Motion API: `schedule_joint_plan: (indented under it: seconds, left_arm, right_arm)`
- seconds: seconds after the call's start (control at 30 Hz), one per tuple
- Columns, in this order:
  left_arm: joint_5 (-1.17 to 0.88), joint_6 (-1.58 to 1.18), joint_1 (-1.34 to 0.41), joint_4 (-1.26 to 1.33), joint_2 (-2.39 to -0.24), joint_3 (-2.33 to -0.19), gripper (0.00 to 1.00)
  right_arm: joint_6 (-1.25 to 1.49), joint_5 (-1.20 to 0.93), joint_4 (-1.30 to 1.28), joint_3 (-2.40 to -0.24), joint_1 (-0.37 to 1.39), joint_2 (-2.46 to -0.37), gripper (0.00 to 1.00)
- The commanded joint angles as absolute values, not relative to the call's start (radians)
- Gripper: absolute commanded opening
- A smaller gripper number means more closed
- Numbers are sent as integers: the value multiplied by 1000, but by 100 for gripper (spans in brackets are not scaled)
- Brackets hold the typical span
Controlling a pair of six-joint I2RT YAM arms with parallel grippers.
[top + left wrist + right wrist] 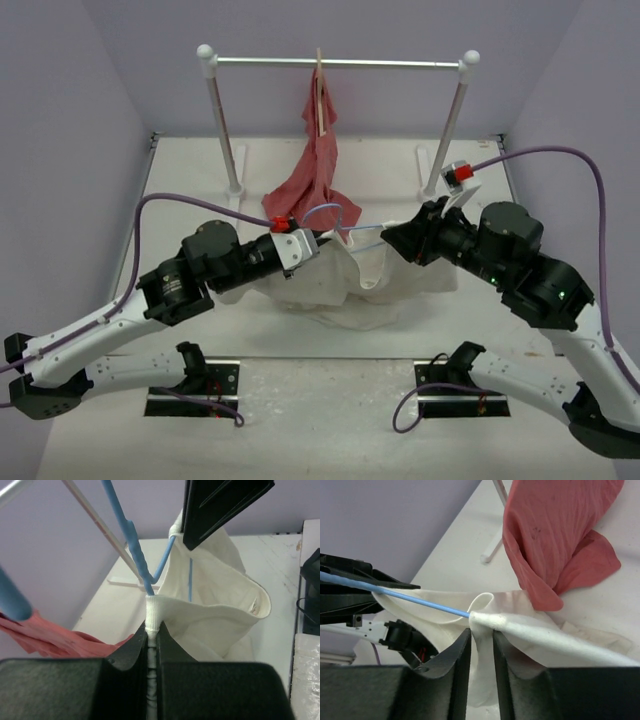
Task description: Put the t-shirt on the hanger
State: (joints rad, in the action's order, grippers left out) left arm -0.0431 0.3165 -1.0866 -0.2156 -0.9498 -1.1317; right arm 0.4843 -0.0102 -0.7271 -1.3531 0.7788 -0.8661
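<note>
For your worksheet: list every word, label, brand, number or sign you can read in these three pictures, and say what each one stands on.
Readable text: none in any view.
Small tag inside the collar of the t-shirt: too blurred to read.

Both arms (215, 262) show white links (90, 340), black motors (510, 235) and looping purple cables (545, 150); left gripper (152, 630) and right gripper (481, 635) look matte black, perhaps padded.

Bright, even, diffuse light from above. Soft faint shadows under the arms (120, 320) on the surface (330, 400). Top view sharp. Wrist views: near fingers (127, 660) dark and blurry, mid-distance in focus, background slightly soft.
</note>
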Motion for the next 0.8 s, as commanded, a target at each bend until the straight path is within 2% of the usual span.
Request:
schedule_joint_plan:
  seconds: [0.0, 0.13, 0.23, 0.27, 0.53, 0.77]
  left_arm:
    - [-100, 268, -1086, -42, -946, -1080, 0]
    - [-109, 250, -1086, 35, -960, -1009, 0]
    - [-86, 251, -1086, 45, -968, -966, 0]
    - [-79, 253, -1086, 50, -971, -954, 0]
    - [-112, 223, -1046, 113, -1012, -879, 0]
    - [-147, 205, -1039, 120, -1064, -904, 0]
  right_arm:
    - [420, -66, -647, -1250, 780, -881, 28]
    - [413, -23, -649, -1176, 779, -868, 33]
    - [391, -19, -646, -1138, 779, -820, 47]
    - [388, -30, -639, -1125, 779, -802, 48]
    - [328, -80, -463, -985, 781, -675, 55]
    - [319, -59, -391, -1001, 803, -751, 58]
